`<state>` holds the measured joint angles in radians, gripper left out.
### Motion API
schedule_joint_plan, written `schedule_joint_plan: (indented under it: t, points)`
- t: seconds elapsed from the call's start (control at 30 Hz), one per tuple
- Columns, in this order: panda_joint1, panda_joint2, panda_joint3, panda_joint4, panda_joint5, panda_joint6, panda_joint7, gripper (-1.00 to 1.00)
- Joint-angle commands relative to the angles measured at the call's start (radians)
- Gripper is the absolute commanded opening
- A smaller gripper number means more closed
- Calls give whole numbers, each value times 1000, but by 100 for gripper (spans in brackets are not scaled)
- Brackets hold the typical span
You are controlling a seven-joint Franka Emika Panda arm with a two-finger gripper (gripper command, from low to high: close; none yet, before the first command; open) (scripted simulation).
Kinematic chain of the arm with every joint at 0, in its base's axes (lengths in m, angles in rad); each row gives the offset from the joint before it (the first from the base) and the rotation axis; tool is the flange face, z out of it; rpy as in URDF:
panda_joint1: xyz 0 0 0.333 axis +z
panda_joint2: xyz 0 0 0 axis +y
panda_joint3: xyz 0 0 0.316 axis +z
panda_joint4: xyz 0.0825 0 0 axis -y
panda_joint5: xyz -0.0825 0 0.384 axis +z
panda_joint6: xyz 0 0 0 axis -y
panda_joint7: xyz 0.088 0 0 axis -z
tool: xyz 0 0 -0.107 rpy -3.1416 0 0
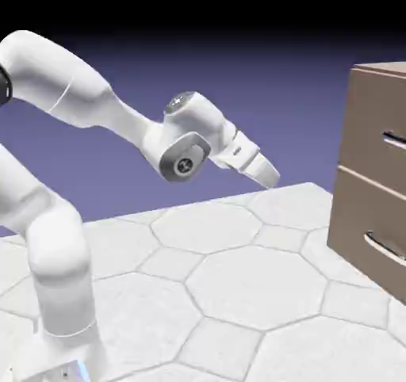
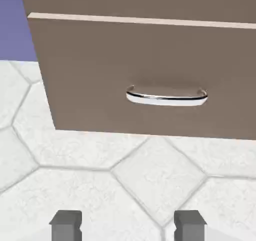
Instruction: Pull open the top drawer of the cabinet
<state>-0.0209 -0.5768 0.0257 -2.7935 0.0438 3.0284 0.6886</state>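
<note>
2 grey fingertips (image 2: 66, 224) of the gripper (image 1: 268, 173) are being held apart, nothing between them; the top drawer (image 1: 379, 135) is being kept flush in the cabinet (image 1: 366, 184), well apart at the exterior view's right.

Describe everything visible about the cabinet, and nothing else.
The cabinet is a boxy unit of taupe-brown, wood-look panels, standing upright on the pale hexagon-tiled table at the exterior view's right edge, which cuts it off. Its front has two stacked flat drawer fronts, the top drawer and the lower drawer, with a paler edge between them. Each carries a slim horizontal silver bar handle. Both look shut and flush. Nothing touches it.
</note>
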Motion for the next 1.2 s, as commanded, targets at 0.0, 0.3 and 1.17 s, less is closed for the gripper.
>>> schedule_joint_plan:
  t: [0.0, 0.3, 1.17]
  points:
    - [-27, -6, 21, 14, 36, -7, -44, 0]
    - [-273, -57, 213, 137, 363, -71, -435, 0]
    - [-982, -204, 768, 493, 1307, -256, -1566, 0]
